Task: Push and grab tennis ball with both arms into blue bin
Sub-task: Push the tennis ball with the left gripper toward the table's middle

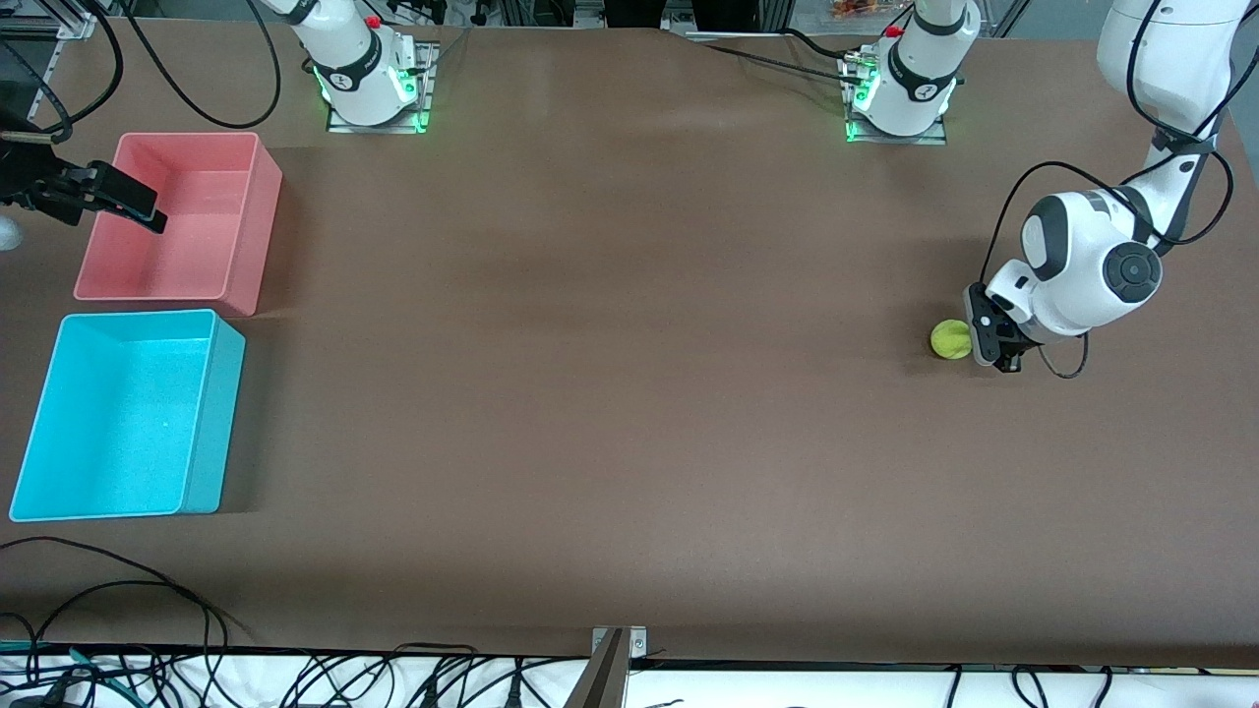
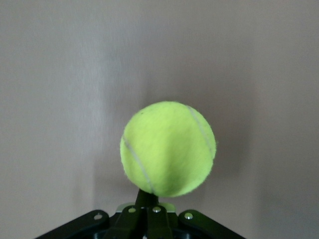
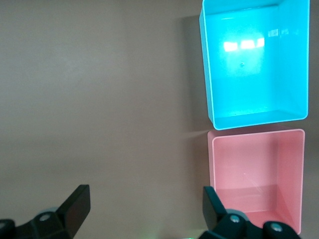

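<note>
The tennis ball (image 1: 950, 339) lies on the brown table toward the left arm's end. My left gripper (image 1: 979, 341) is shut and low at the table, its closed fingertips (image 2: 146, 198) touching the ball (image 2: 168, 148) on the side away from the bins. The blue bin (image 1: 211, 423) stands at the right arm's end of the table, with nothing in it. My right gripper (image 1: 138, 208) is open and holds nothing, hovering over the edge of the pink bin (image 1: 246, 236). The right wrist view shows its open gripper (image 3: 145, 209), the blue bin (image 3: 209, 74) and the pink bin (image 3: 210, 164).
The pink bin stands beside the blue bin, farther from the front camera. A wide stretch of bare brown table lies between the ball and the bins. Cables run along the table's near edge and beside the arm bases.
</note>
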`<control>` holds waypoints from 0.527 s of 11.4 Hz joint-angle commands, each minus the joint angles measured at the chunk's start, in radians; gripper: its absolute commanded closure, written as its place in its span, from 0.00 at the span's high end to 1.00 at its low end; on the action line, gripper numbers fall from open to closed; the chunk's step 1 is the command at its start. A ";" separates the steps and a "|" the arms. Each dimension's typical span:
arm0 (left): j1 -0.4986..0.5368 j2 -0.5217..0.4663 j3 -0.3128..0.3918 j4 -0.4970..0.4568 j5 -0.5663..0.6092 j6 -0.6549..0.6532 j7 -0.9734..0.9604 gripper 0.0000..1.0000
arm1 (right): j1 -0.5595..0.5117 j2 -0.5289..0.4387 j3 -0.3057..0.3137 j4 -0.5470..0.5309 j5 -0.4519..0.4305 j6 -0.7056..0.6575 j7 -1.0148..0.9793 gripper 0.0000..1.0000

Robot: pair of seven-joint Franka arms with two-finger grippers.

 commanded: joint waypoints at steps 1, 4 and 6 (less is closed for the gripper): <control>-0.036 0.023 -0.174 0.011 -0.214 0.018 -0.120 0.00 | -0.006 0.006 0.001 0.025 -0.003 -0.018 0.000 1.00; -0.067 0.017 -0.227 0.044 -0.070 0.018 -0.413 0.00 | -0.006 0.006 0.001 0.025 -0.003 -0.021 0.000 1.00; -0.062 0.017 -0.227 0.044 -0.063 0.018 -0.410 0.00 | -0.006 0.008 0.001 0.025 -0.003 -0.021 0.000 1.00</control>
